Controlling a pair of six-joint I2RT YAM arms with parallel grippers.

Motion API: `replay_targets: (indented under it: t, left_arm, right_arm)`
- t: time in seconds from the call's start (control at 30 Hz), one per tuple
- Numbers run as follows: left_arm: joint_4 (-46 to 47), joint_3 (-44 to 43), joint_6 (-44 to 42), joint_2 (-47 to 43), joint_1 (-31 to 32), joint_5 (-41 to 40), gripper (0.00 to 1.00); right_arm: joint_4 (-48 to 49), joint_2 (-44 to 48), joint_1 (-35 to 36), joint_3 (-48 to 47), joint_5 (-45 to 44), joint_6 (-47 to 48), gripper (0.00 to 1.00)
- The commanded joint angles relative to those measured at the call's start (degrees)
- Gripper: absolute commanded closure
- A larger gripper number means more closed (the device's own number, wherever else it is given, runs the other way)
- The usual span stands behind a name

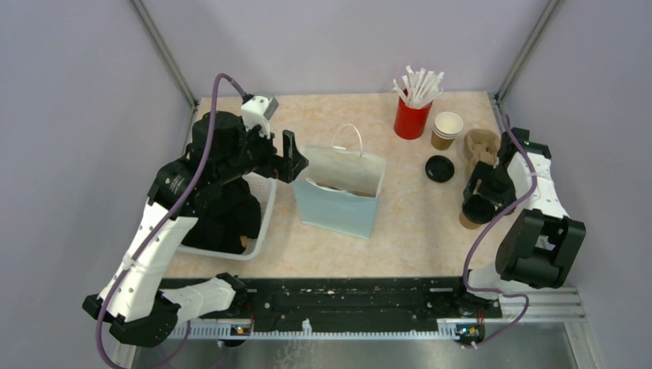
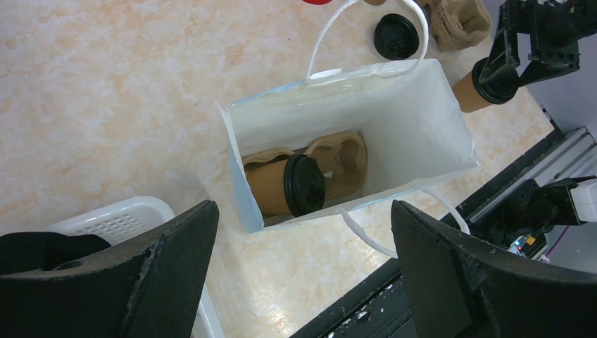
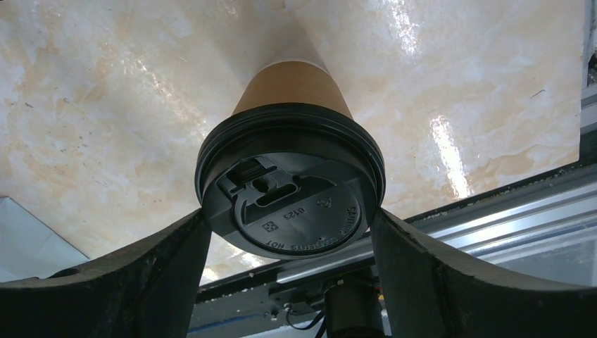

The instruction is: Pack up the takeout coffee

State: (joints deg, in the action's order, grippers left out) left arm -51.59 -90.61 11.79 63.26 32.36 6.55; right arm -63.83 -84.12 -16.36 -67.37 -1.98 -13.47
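A pale blue bag [image 1: 338,201] stands open mid-table. In the left wrist view the bag [image 2: 415,127] holds a lidded kraft coffee cup [image 2: 278,186] lying in a brown cardboard carrier [image 2: 348,151]. My left gripper [image 1: 294,160] is open and empty above the bag's left side, and it also shows in its own view [image 2: 303,282]. My right gripper [image 1: 478,206] is closing on a second lidded coffee cup [image 3: 292,88], its fingers [image 3: 176,260] pressing the black lid [image 3: 292,190] on both sides, at the table's right. An open cup [image 1: 447,127] and a loose black lid [image 1: 440,168] sit further back.
A red cup of white straws [image 1: 413,115] stands at the back. A second cardboard carrier [image 1: 480,144] lies by the right arm. A white basket [image 1: 264,219] with dark contents sits under the left arm. The black rail [image 1: 346,296] runs along the near edge.
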Motion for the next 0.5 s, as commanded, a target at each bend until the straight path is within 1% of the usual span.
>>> replay_targets:
  t: [0.0, 0.13, 0.3, 0.37, 0.47]
  left_arm:
    - [0.88, 0.24, -1.11, -0.46, 0.02, -0.45, 0.02]
    - [0.83, 0.23, -1.07, -0.36, 0.06, -0.39, 0.02]
    - [0.51, -0.04, -0.61, -0.16, 0.03, -1.25, 0.02]
    - [-0.39, -0.68, 0.22, 0.34, 0.04, -3.04, 0.02]
    - [-4.79, -3.02, 2.62, 2.71, -0.02, -9.27, 0.02]
  right_arm:
    - [0.64, -0.69, -0.51, -1.23, -1.90, 0.72, 0.20]
    - [0.48, -0.75, -0.47, -1.53, -2.66, 0.82, 0.22]
    - [0.00, 0.04, -0.50, -2.08, -2.23, 0.77, 0.26]
    - [-0.66, 1.40, -0.49, -2.63, -1.37, 0.46, 0.28]
    - [-1.64, 4.14, -0.46, -3.06, -0.43, 0.00, 0.29]
